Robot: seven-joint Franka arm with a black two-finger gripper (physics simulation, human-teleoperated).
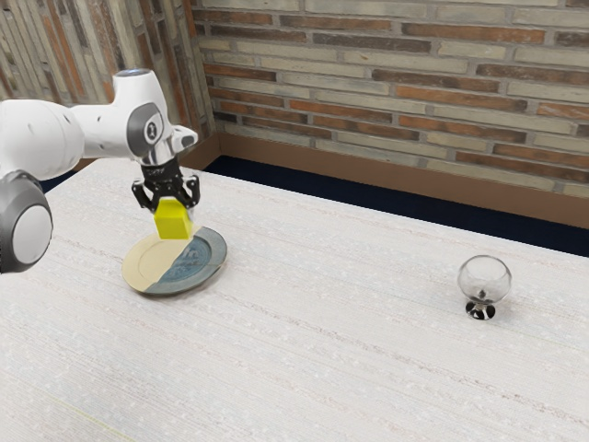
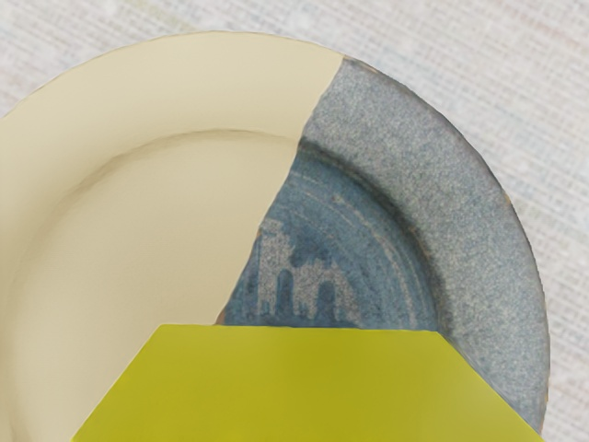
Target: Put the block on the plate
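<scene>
Yellow block (image 1: 172, 223) in the hand (image 1: 173, 203), apparently just above the plate (image 1: 140, 265).

Bright light with soft shadows

Arm (image 1: 99, 132), entering from nine o'clock (exterior view); hand (image 1: 172, 215), directed toward six o'clock, closed in a grip.

from where i stand the arm (image 1: 92, 131) is smooth and white, all fat rounded tubes. one big joint ends in a pale round cap (image 1: 26, 235) with a thick grey rim. farther along sits a dark grey oval panel (image 1: 145, 131) bearing a small light mark, and the gripper (image 1: 172, 208) is black, knobbly and two-fingered, its linkages angular
</scene>
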